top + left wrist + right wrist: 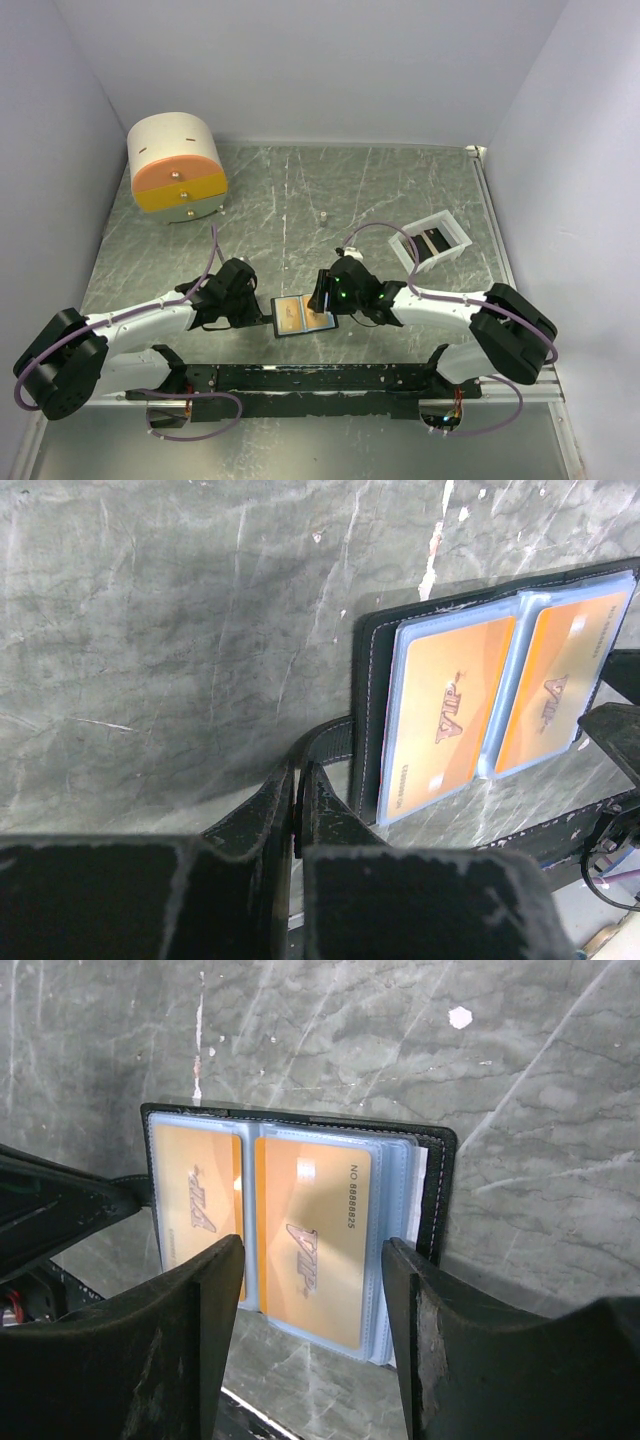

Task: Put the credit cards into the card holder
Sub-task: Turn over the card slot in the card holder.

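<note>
While L tool [297,785] pinches card holder [365,700], R tool [312,1248] spread, cards [445,715] read VIP

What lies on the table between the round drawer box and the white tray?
Only a small pale object, standing alone on the table; too small to identify. The top view shows it.

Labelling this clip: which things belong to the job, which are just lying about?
Job: black bifold card holder, open; two gold-orange plastic cards in its pockets; dark cards in the white open-topped tray.
Lying about: round cream-and-orange drawer box; small pale peg-like object.
</note>
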`<state>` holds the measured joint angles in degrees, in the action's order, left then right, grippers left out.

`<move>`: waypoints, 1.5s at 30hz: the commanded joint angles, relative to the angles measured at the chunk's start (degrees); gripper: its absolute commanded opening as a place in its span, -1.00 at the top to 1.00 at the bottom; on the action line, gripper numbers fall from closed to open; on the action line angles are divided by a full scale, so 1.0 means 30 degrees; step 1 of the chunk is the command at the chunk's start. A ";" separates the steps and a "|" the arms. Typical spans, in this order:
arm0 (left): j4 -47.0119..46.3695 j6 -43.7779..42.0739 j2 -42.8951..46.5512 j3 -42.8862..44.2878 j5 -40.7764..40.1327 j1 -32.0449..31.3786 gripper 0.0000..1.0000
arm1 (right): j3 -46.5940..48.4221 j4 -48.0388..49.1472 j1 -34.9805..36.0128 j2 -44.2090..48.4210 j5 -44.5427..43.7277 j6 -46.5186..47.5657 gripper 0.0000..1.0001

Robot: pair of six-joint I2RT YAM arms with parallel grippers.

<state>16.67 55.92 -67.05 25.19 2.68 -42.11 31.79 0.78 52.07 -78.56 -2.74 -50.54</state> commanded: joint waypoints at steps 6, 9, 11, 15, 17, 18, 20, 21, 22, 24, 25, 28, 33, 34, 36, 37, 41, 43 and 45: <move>0.0612 -0.0213 -0.0179 -0.0072 -0.0307 -0.0017 0.82 | -0.0608 0.1845 -0.0096 -0.0317 0.1118 -0.0320 -0.13; 0.0599 -0.0213 -0.0155 -0.0127 -0.0310 -0.0008 0.82 | -0.0693 0.2293 -0.0102 -0.0075 0.1533 -0.0391 -0.11; 0.0530 -0.0184 -0.0129 -0.0186 -0.0299 -0.0011 0.82 | -0.0824 0.2754 -0.0099 0.0161 0.1960 -0.0415 -0.11; 0.0524 -0.0154 -0.0096 -0.0261 -0.0292 -0.0005 0.83 | -0.1153 0.3939 -0.0094 0.0770 0.2681 -0.0571 -0.10; 0.0489 -0.0132 -0.0041 -0.0303 -0.0274 -0.0010 0.83 | -0.1205 0.4326 -0.0078 0.0929 0.2979 -0.0555 -0.10; 0.0507 -0.0126 -0.0035 -0.0321 -0.0266 -0.0017 0.83 | -0.1202 0.4489 -0.0081 0.0934 0.3106 -0.0554 -0.10; 0.0461 -0.0125 -0.0034 -0.0330 -0.0230 -0.0008 0.83 | -0.1255 0.4889 -0.0084 0.0851 0.3377 -0.0552 -0.10; 0.0478 -0.0132 -0.0034 -0.0331 -0.0257 -0.0043 0.83 | -0.1288 0.5080 -0.0082 0.0752 0.3518 -0.0554 -0.10; 0.0461 -0.0140 -0.0034 -0.0313 -0.0231 -0.0018 0.83 | -0.1296 0.5265 -0.0081 0.0648 0.3609 -0.0620 -0.10; 0.0458 -0.0130 -0.0034 -0.0311 -0.0215 -0.0030 0.83 | -0.1421 0.5806 -0.0087 0.0423 0.3871 -0.0749 -0.10; 0.0477 -0.0125 -0.0034 -0.0311 -0.0233 -0.0027 0.83 | -0.1452 0.6011 -0.0082 0.0306 0.3987 -0.0831 -0.10; 0.0507 -0.0125 0.0009 -0.0369 -0.0222 -0.0027 0.83 | -0.1393 0.5795 -0.0073 -0.0003 0.3773 -0.0940 -0.10; 0.0726 -0.0154 0.0183 -0.0269 -0.0348 -0.0001 0.83 | -0.1218 0.4986 -0.0085 -0.0022 0.3133 -0.0817 -0.08; 0.0793 -0.0161 0.0213 -0.0214 -0.0374 -0.0038 0.83 | -0.1130 0.4729 -0.0089 0.0028 0.2986 -0.0796 -0.08; 0.1002 -0.0198 0.0229 -0.0011 -0.0514 -0.0010 0.82 | -0.0969 0.4058 -0.0074 0.0200 0.2661 -0.0759 -0.06; 0.1179 -0.0233 0.0255 0.0122 -0.0644 -0.0032 0.82 | -0.0908 0.3632 -0.0084 0.0330 0.2392 -0.0719 -0.05; 0.2060 -0.0452 0.0434 0.0849 -0.1143 -0.0012 0.71 | -0.0257 0.1137 -0.0088 0.0780 0.1011 -0.0322 -0.04; 0.2445 -0.0554 0.0636 0.1189 -0.1317 -0.0027 0.66 | 0.0062 -0.0066 -0.0093 0.1135 0.0376 -0.0108 -0.04; 0.2719 -0.0628 0.0867 0.1472 -0.1543 -0.0018 0.63 | 0.0240 -0.0664 -0.0073 0.1449 -0.0034 0.0118 -0.04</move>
<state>21.10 55.40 -66.39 26.59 0.86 -42.11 29.91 5.61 51.92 -76.97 2.11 -52.12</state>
